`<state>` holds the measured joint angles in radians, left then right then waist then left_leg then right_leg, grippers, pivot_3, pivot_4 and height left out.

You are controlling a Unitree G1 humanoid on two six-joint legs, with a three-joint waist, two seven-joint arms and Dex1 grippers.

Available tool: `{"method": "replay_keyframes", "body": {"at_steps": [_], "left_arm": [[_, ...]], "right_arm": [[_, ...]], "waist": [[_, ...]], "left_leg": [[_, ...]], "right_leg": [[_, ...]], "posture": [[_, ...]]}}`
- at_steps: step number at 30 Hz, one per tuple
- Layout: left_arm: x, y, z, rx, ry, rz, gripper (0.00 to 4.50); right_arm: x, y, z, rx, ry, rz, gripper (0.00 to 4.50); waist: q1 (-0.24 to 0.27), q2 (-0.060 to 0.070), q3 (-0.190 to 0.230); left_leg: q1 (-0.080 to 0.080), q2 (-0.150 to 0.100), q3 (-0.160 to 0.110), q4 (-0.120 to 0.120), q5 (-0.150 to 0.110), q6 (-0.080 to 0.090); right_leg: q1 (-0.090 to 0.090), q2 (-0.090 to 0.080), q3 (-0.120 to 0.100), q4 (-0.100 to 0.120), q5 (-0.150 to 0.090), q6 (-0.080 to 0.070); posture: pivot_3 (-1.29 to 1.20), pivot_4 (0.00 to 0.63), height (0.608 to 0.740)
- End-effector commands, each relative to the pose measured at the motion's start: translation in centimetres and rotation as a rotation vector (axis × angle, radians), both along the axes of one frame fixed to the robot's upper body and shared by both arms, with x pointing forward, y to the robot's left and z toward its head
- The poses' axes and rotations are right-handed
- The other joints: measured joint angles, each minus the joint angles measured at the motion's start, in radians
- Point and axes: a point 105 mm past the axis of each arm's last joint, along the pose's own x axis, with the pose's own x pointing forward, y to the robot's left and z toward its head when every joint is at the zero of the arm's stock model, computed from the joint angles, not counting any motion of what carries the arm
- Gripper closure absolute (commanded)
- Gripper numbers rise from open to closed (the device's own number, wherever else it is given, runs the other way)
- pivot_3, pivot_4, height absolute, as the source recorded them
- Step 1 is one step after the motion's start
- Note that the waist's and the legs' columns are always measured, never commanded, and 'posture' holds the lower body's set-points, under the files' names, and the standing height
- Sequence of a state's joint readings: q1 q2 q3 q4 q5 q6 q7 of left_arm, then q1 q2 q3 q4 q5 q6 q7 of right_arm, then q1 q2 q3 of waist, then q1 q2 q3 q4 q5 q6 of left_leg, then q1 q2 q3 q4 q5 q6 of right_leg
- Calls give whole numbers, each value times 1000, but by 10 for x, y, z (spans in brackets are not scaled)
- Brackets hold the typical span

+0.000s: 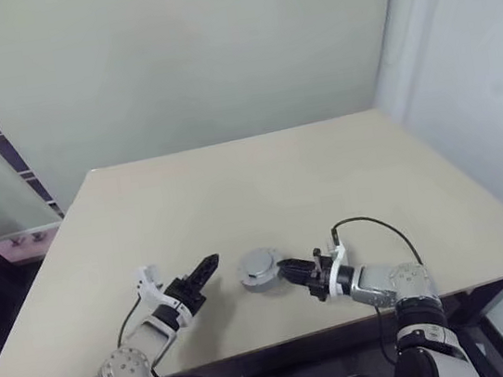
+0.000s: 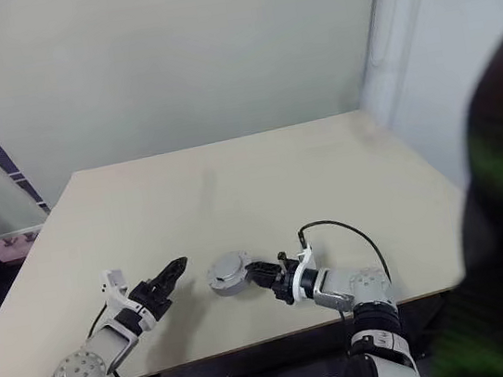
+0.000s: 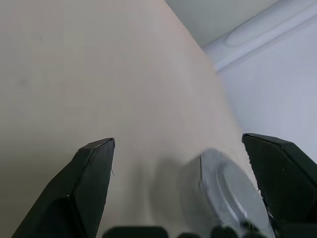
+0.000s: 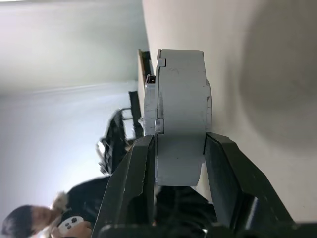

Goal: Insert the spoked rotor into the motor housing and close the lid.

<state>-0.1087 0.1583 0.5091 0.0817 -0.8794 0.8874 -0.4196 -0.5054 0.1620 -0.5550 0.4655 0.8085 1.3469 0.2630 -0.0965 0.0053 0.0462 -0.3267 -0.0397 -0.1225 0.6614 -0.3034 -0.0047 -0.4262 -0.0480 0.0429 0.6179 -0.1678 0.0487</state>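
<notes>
Broadly, a pale beige table (image 1: 259, 178) takes up most of the scene, set against a light wall, and its top is bare apart from one small assembly near the near edge. A person (image 4: 29, 223) in dark clothes can be made out in the background of the right wrist view.

The right gripper (image 1: 291, 269) reaches in from the near right, pointing left across the table. Its two black fingers (image 4: 133, 183) are clamped on the motor housing (image 1: 259, 268), one finger against each flat face, so the jaws stand part-way apart with the grey body filling the gap. The housing sits near the middle of the near edge, slightly tilted, and whether it rests on the table or is held just clear of it cannot be told. The lid (image 4: 150, 106) lies closed on the housing, its seam showing as a thin line along the edge in the right wrist view. The spoked rotor cannot be seen from outside.

The left gripper (image 1: 208, 269) comes in from the near left, pointing right toward the housing. Its fingers (image 3: 91, 183) are spread wide with nothing between them, and it stands just beside the housing without touching it.
</notes>
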Motion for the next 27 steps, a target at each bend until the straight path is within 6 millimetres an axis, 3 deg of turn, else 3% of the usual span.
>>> {"method": "replay_keyframes", "body": {"at_steps": [1,10,27], "left_arm": [[3,-9,25,-86,-92,0,0],[2,-41,27,-242,-78,-49,0],[5,-66,27,-354,-82,-78,0]], "right_arm": [[11,32,54,157,-146,42,3279],[13,44,73,179,-195,67,3279],[6,54,79,184,-209,108,3279]], "waist": [[1,0,0],[0,-1,1],[2,-1,1]], "left_leg": [[0,0,0,0,0,0],[-2,0,0,-1,-1,1],[-5,-1,0,-1,-2,4]], "right_leg": [[0,0,0,0,0,0],[0,0,0,-5,0,0],[0,0,0,-10,0,0]], "posture": [[0,0,740],[0,0,740],[0,0,740]]}}
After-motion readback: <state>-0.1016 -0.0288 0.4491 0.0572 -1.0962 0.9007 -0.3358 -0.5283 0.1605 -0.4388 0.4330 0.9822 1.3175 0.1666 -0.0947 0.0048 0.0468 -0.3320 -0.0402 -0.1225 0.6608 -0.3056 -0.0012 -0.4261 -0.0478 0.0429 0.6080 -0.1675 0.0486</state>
